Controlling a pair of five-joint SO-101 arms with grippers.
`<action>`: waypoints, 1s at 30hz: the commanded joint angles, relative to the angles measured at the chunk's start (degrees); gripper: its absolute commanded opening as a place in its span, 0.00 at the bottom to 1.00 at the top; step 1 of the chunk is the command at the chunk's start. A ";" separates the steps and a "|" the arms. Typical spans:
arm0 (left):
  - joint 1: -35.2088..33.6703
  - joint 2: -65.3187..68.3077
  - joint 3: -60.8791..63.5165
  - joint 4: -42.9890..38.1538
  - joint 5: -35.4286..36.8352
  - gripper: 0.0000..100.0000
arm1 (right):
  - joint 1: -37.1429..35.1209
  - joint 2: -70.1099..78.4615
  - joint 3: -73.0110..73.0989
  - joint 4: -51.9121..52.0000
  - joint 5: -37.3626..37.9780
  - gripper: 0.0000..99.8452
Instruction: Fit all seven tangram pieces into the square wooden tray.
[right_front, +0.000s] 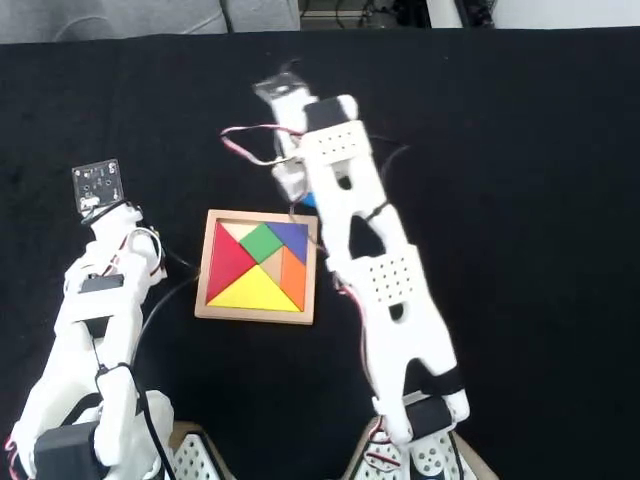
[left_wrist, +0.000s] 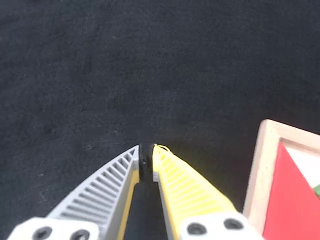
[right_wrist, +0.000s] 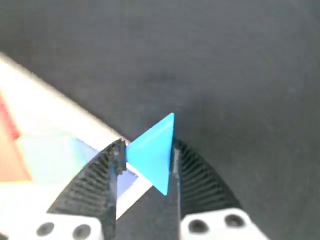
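Now, right gripper (right_wrist: 147, 148) around blue triangle (right_wrist: 156, 152).

Square wooden tray (right_front: 255, 316) lies flat, part-filled with coloured pieces (right_front: 255, 290); blue triangle (right_wrist: 152, 152) sits clamped in right end effector (right_wrist: 147, 150) beside its corner.

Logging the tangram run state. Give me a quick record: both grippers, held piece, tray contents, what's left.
left gripper: shut, empty, over the black cloth beside the tray
right gripper: shut on the blue triangle, above the tray corner by the purple piece
seated in tray: red triangle, yellow triangle, green square, purple piece, orange piece
possible gap: tan patch under the green square; cannot tell for sure
left to do: blue triangle not yet placed
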 joint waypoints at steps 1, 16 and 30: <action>-2.07 -0.53 -2.95 -0.70 2.99 0.06 | -5.10 -8.13 3.47 2.02 10.90 0.01; -9.19 -0.53 -3.47 -1.05 10.55 0.06 | -15.03 -10.77 10.68 -1.76 34.37 0.01; -9.27 -0.53 -3.47 -1.05 10.55 0.06 | -14.95 -4.79 10.15 -10.02 34.29 0.01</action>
